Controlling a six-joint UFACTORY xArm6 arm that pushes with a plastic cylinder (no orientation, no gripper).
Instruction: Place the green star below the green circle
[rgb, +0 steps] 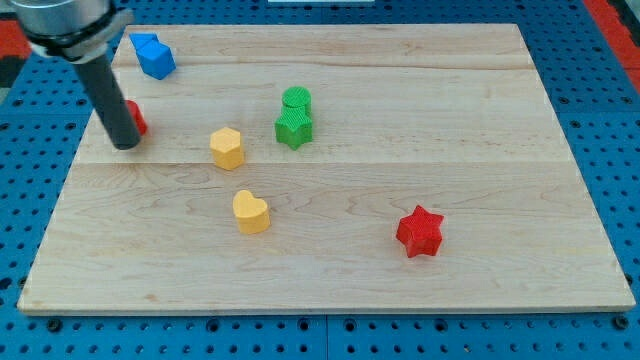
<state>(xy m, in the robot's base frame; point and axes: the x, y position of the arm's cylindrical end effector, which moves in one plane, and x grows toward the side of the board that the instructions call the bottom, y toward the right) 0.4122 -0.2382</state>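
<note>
The green star (294, 128) lies on the wooden board just below the green circle (297, 100), touching it, a little above the board's middle. My tip (126, 144) is at the view's left, far left of both green blocks, right next to a red block (135, 117) that the rod partly hides.
A blue block (153, 55) sits at the top left. A yellow hexagon (227, 148) and a yellow heart (251, 212) lie left of centre. A red star (420, 232) lies at the lower right. The board (480, 120) rests on a blue perforated table.
</note>
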